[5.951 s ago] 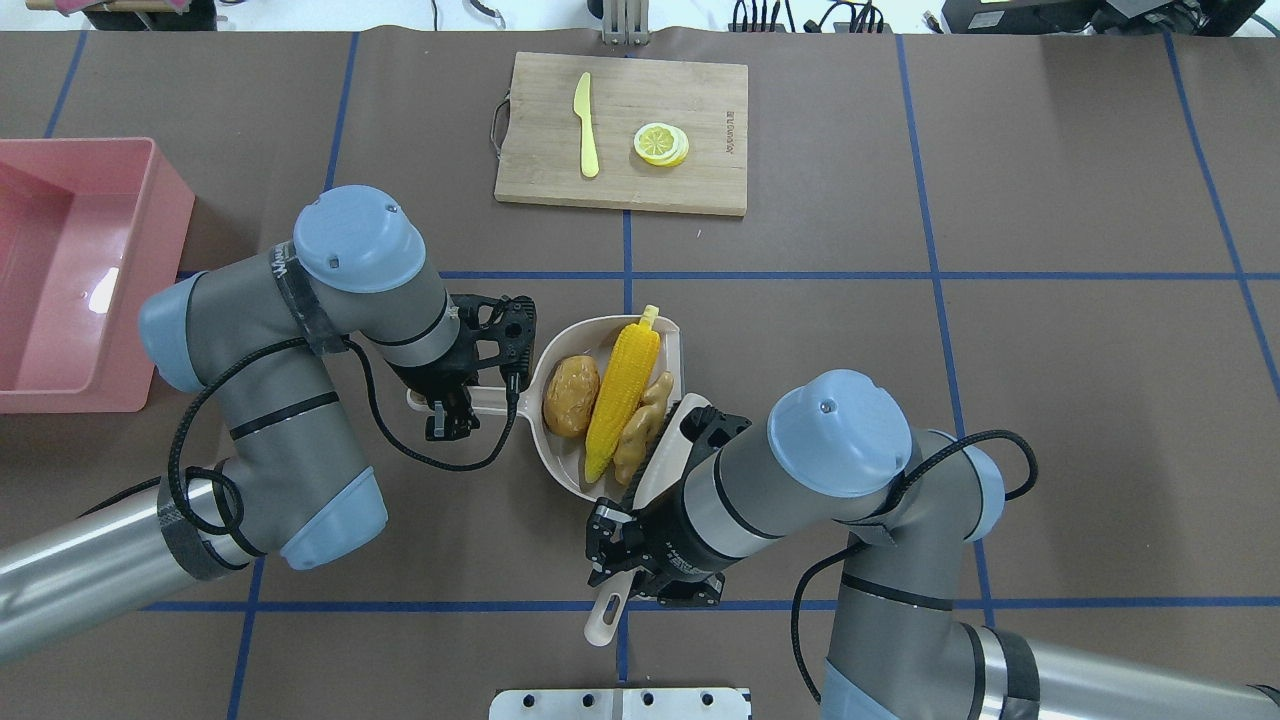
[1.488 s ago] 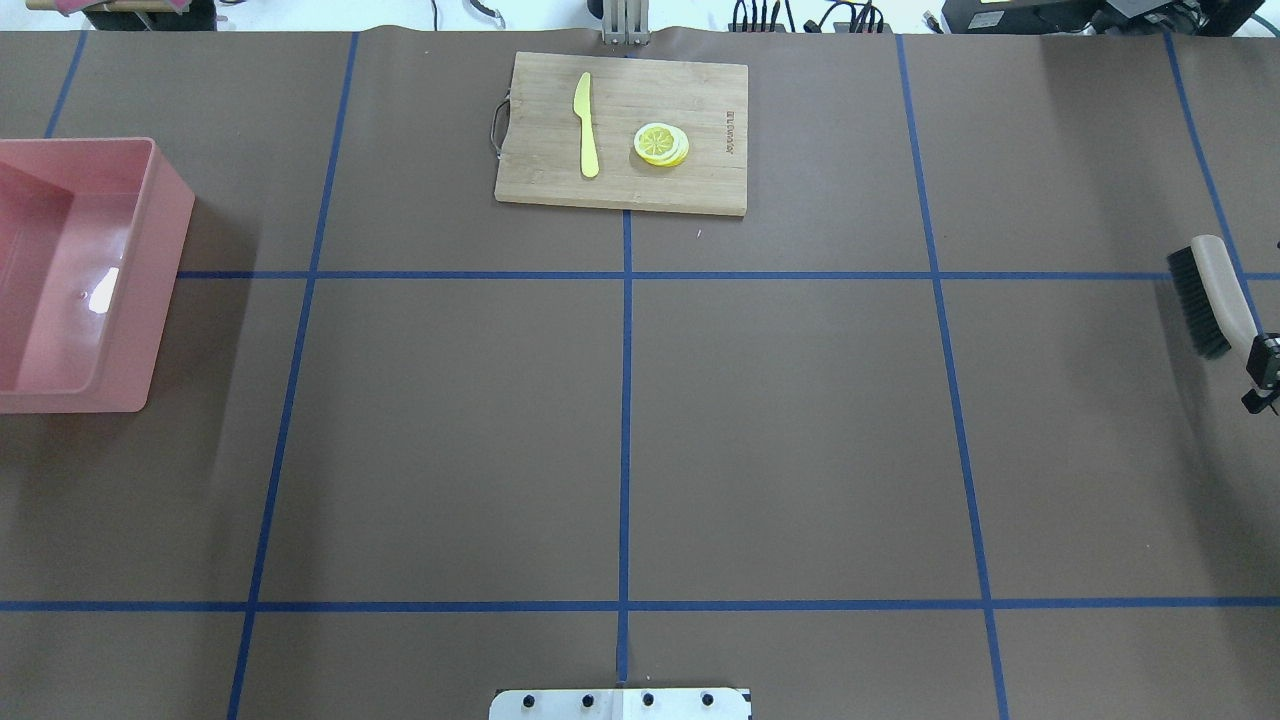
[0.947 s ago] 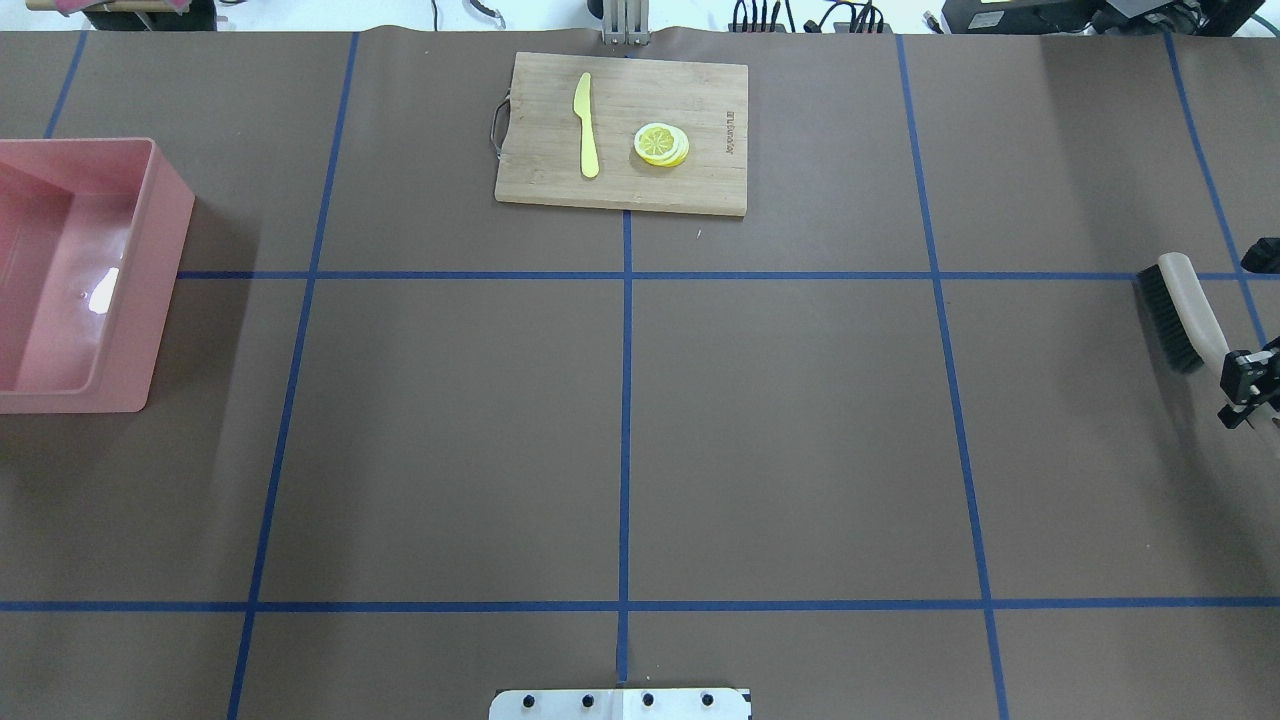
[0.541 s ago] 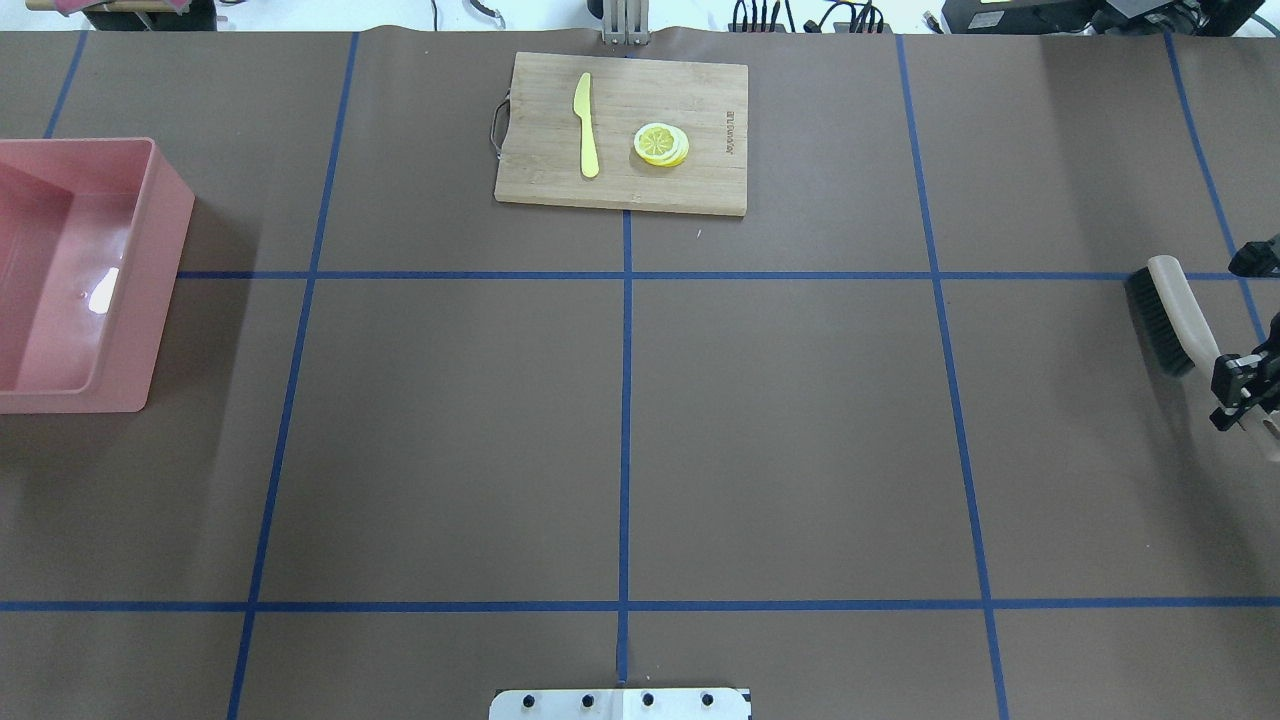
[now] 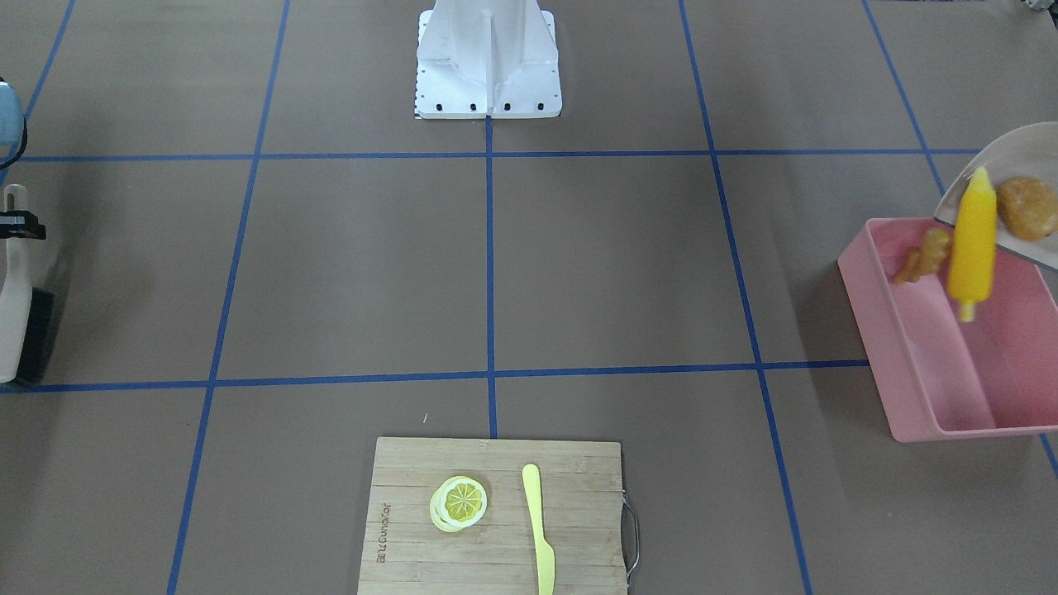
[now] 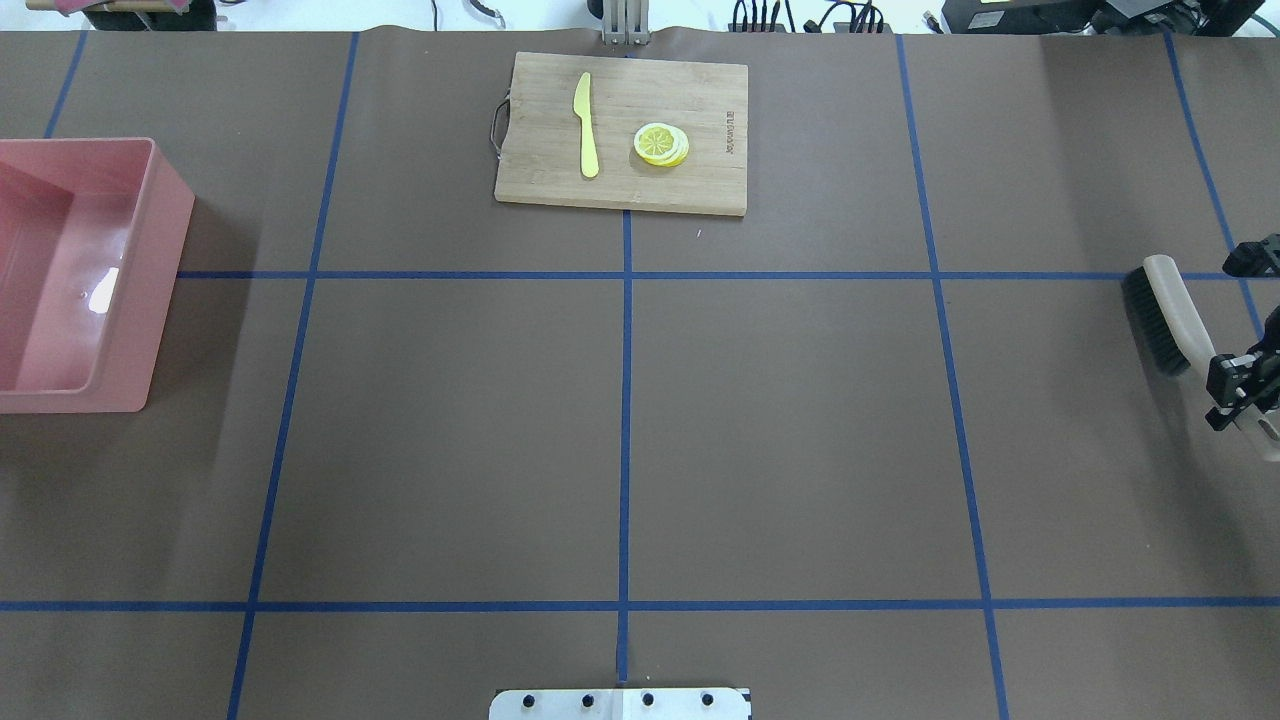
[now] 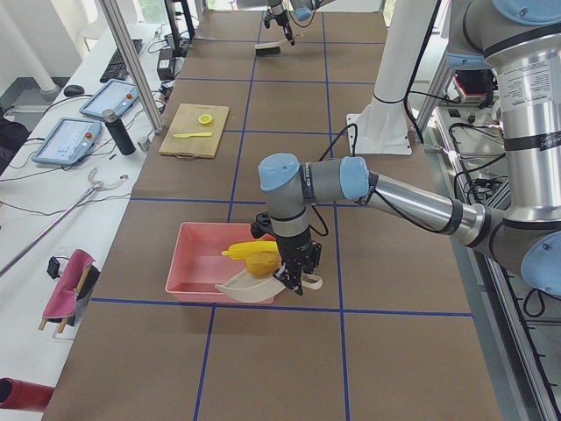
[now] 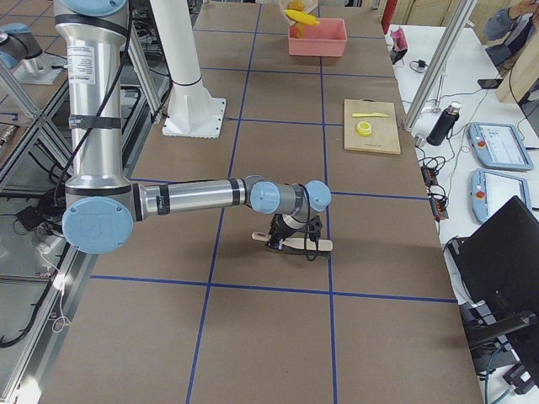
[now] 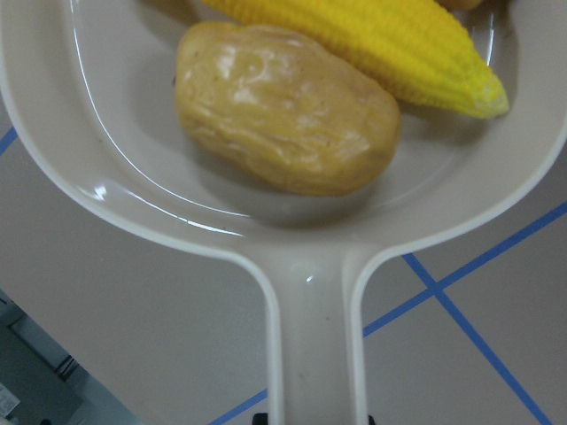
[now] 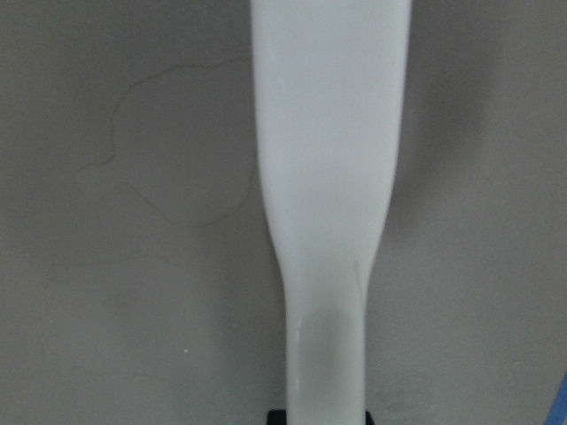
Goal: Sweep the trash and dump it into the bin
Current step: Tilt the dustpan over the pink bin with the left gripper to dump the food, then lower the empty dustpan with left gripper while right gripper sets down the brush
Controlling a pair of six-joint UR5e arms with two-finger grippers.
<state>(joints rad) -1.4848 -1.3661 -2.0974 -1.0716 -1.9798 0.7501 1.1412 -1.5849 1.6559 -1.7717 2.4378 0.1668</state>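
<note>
In the front view the beige dustpan (image 5: 1012,157) is tilted over the pink bin (image 5: 934,388). The yellow corn cob (image 5: 971,235) slides off its lip, the ginger root (image 5: 922,254) drops at the bin's near wall, and the brown potato (image 5: 1027,208) lies in the pan. My left gripper (image 7: 294,276) is shut on the dustpan handle (image 9: 314,354); the potato (image 9: 283,106) and corn (image 9: 372,35) show above it. My right gripper (image 6: 1240,385) is shut on the brush (image 6: 1165,315), whose bristles face left, toward the table's middle.
A wooden cutting board (image 6: 700,90) at the table's far middle carries a yellow-green knife (image 6: 585,125) and a lemon slice (image 6: 661,144). The robot's white base plate (image 5: 488,91) stands at the near edge. The bin (image 6: 150,290) sits at the left end.
Both arms have left the table's middle; the dustpan with the trash has gone to the bin. Over the last second the brush moved a little leftward and then almost stopped.
</note>
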